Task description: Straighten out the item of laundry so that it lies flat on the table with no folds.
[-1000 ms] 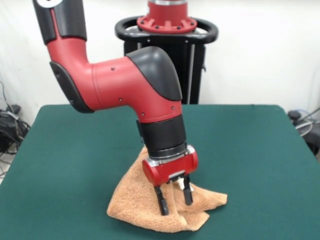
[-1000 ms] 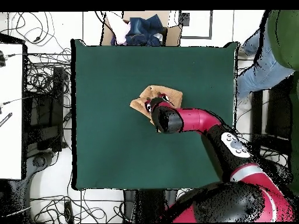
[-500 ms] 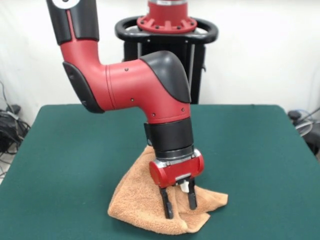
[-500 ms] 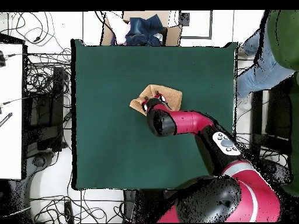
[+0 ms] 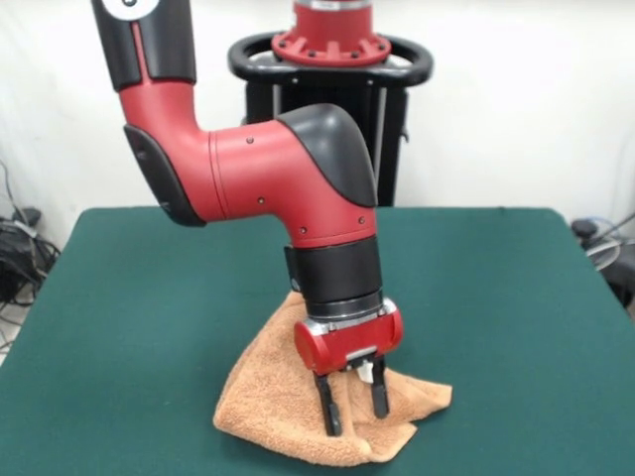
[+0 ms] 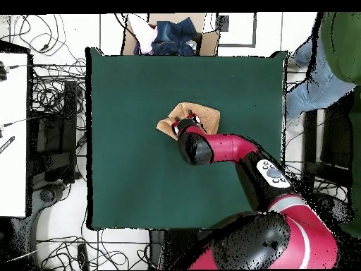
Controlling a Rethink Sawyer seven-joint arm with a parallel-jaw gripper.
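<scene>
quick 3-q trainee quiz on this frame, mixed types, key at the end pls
1. True or false: the towel lies flat, with no folds.
2. The gripper is: A) open, fingers down on the towel; B) raised high above the table; C) out of view.
3. Fill in: the towel is bunched in a ___ heap.

Key: 1 false; 2 A; 3 folded.
</scene>
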